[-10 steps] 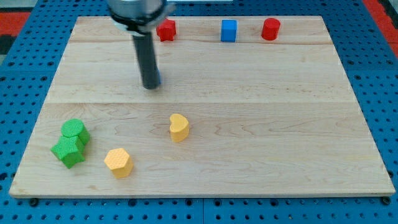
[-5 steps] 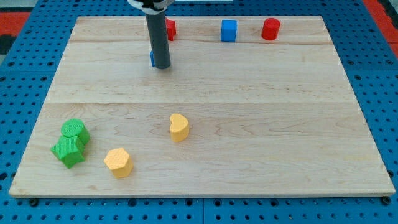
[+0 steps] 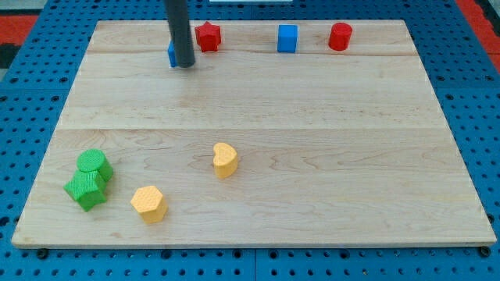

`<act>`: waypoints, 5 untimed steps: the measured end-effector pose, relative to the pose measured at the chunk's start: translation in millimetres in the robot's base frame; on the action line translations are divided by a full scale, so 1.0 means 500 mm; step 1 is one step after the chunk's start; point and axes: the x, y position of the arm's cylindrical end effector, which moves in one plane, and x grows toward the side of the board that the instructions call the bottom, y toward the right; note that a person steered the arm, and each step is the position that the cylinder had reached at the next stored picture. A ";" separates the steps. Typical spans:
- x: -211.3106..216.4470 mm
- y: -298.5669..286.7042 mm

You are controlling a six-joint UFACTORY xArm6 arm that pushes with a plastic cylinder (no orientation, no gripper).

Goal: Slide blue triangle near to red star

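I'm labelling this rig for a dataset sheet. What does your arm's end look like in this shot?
Only a straight, dark grey to black cylindrical rod shows, smooth and matte, entering from the view's top. No cables, markings or sleeve are visible. My tip is its plain lower end, round and blunt, the same dark colour as the rest.

blue cube (image 3: pixel 287 37), red cylinder (image 3: pixel 340 36), yellow heart (image 3: pixel 225 159), yellow hexagon (image 3: pixel 148 203), two green blocks (image 3: pixel 90 179)

One camera looks down at a slant from the board's (image 3: pixel 328 117) near long edge, far enough to hold all four corners. The far edge runs along the frame's top, the blue pegboard (image 3: pixel 484 101) showing around it. No second view.
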 end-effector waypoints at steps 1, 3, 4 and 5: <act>-0.020 -0.015; -0.054 -0.015; -0.061 -0.015; -0.064 -0.015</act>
